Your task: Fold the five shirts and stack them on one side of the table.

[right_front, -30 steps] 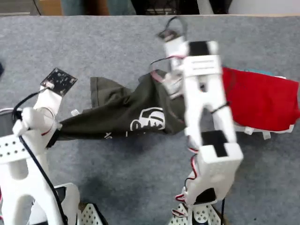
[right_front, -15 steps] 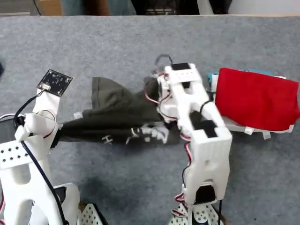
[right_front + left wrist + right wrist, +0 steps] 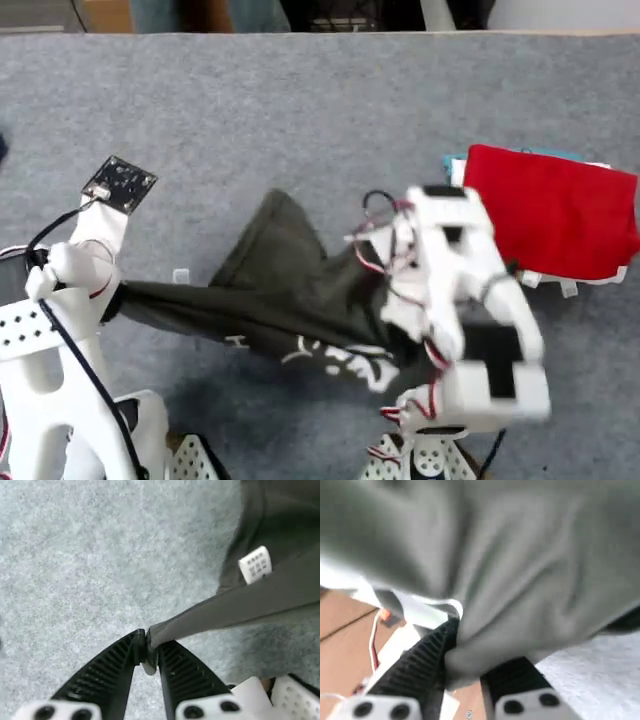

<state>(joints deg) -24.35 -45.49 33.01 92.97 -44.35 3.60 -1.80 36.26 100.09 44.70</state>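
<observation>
Olive shirt (image 3: 290,300): stretched in a long band between the two arms, low over the near half of the grey table (image 3: 300,100). One loose flap lies towards the table's middle. White print (image 3: 345,362) faces up near the right arm.

Left gripper (image 3: 146,652): fingers pinched narrow on a thin corner of the cloth, which runs taut away from them. Right gripper (image 3: 470,652): closed on a thick bunch of fabric, with folds spilling over both fingers.

Stack of folded shirts (image 3: 520,265): at the table's right side, red shirt (image 3: 550,210) on top, paler edges showing beneath. It sits near the olive shirt but apart from it.

Step, as judged: a single shirt is in hand, drawn out for spreading or a first fold, with part of the pile done.

Next move likely calls for both arms to lower together with even tension, so the cloth lands flat and not twisted. The thin left-hand pinch looks the likelier to slip.

Views compared: the high view gives the whole span, the flap and the stack. The left wrist view adds the exact corner grip and a white tag (image 3: 256,562) on the hem. The right wrist view shows how much cloth that gripper has gathered.
</observation>
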